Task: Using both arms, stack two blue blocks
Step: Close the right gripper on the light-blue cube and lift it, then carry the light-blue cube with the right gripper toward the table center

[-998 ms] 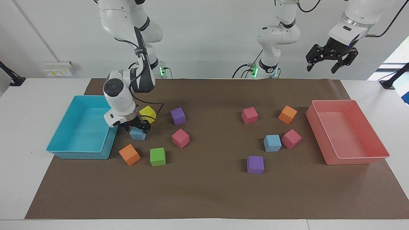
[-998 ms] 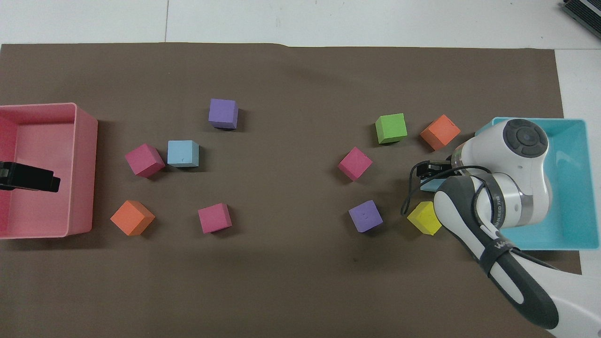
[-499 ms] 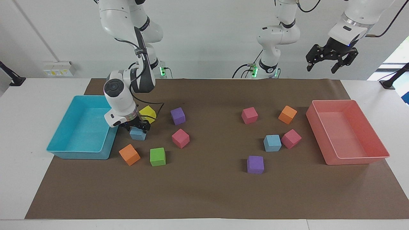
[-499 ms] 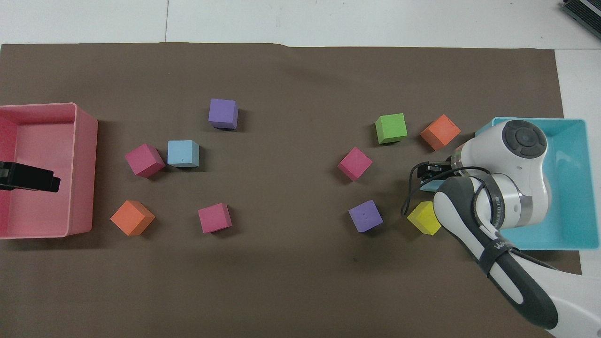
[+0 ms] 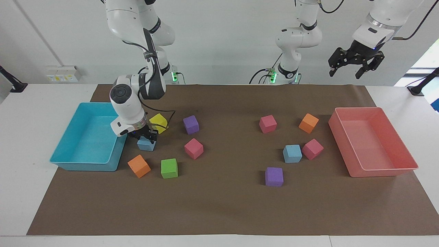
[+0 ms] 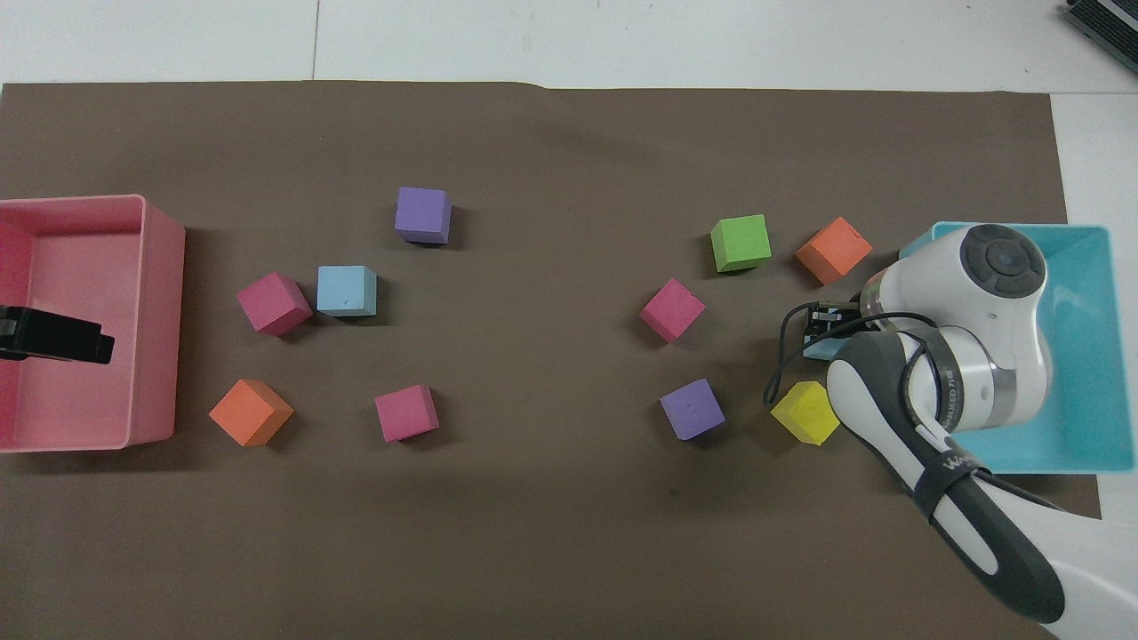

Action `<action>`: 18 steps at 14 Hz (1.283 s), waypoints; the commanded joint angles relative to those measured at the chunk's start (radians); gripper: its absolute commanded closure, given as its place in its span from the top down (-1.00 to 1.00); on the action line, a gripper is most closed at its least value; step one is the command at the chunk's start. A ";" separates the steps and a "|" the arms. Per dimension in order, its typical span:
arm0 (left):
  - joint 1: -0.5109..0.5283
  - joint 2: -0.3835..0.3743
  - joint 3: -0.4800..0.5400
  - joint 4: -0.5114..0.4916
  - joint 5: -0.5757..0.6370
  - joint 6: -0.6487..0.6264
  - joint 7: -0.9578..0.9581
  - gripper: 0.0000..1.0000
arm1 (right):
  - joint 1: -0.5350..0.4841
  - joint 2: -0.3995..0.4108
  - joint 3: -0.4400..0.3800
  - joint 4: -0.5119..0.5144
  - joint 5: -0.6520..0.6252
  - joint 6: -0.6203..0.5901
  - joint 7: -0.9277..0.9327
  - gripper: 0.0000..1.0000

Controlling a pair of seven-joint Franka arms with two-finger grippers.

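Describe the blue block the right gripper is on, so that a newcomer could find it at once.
Start at the turquoise tray. Beside the middle of its long side sits the blue block, with the right gripper down on it. It is sky-blue; its neighbours are the yellow cube and the orange cube.

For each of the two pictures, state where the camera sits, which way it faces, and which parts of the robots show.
Facing view: high across the table, looking at the robots; both arms and bases show.
Overhead view: above the robots' end, looking forward and down; only the right arm and the left hand show.
Both views share the right hand at a blue block.
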 commanded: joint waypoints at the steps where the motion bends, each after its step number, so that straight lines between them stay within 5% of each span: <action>1: 0.010 -0.001 -0.006 -0.001 0.007 -0.007 -0.004 1.00 | -0.003 -0.035 0.010 0.019 -0.001 -0.007 0.013 -0.77; 9: 0.010 -0.001 -0.006 -0.001 0.007 -0.007 -0.004 1.00 | 0.034 -0.038 0.077 0.210 0.007 -0.230 0.036 -0.76; 18: 0.010 -0.001 -0.006 -0.001 0.007 -0.007 -0.004 1.00 | 0.313 0.052 0.076 0.349 0.042 -0.272 0.205 -0.78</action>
